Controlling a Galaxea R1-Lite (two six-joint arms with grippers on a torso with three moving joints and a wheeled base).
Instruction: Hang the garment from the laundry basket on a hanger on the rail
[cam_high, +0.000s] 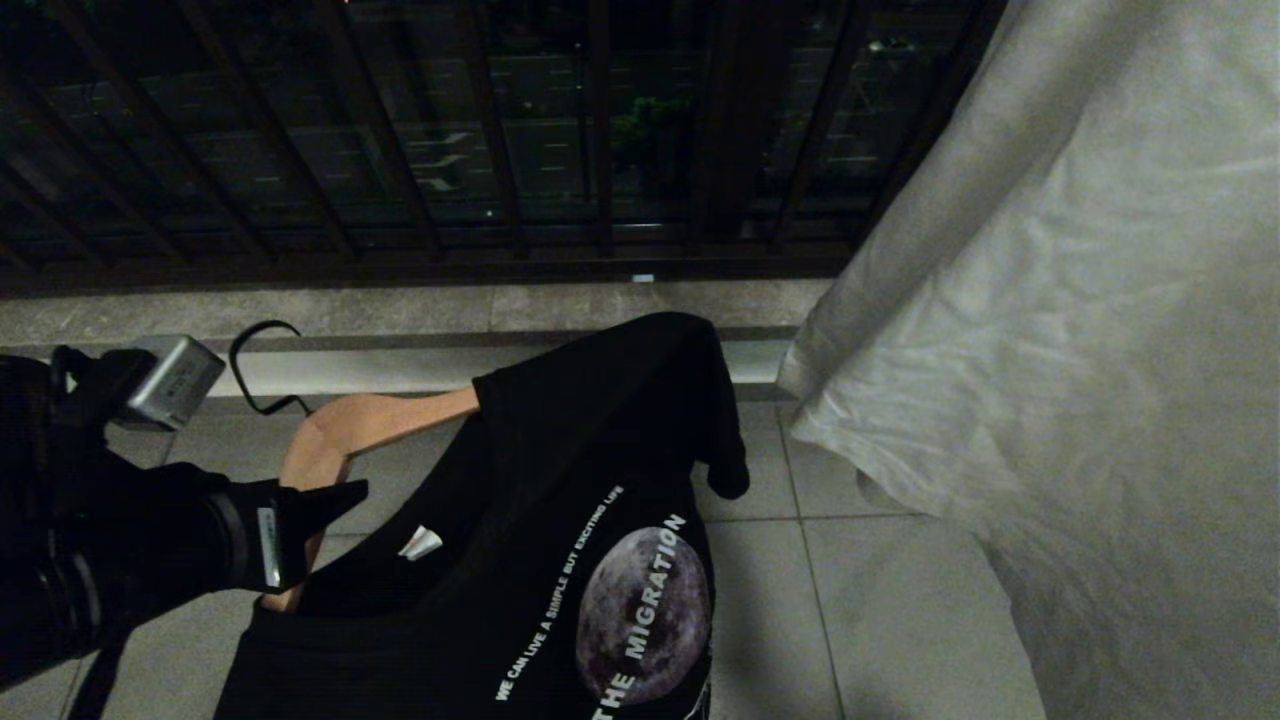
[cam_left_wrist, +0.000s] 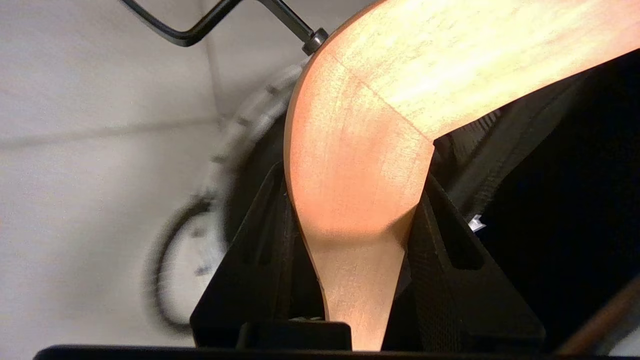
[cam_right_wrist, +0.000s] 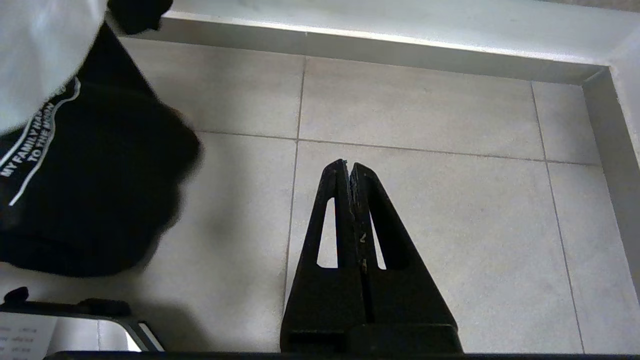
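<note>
At nine o'clock in my head view, the left gripper (cam_high: 300, 530) clamps its fingers on the hanger (cam_high: 370, 425) already wearing the black T-shirt (cam_high: 520, 560); hooking the rail remains. The right gripper (cam_right_wrist: 347, 167) is closed, empty.

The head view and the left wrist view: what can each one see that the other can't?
Only the head view shows the moon print on the black T-shirt, the white sheet and the dark railing. Only the left wrist view shows the laundry basket on the floor below. Both show the wooden hanger, its black hook and the left end effector clamped on it.
</note>
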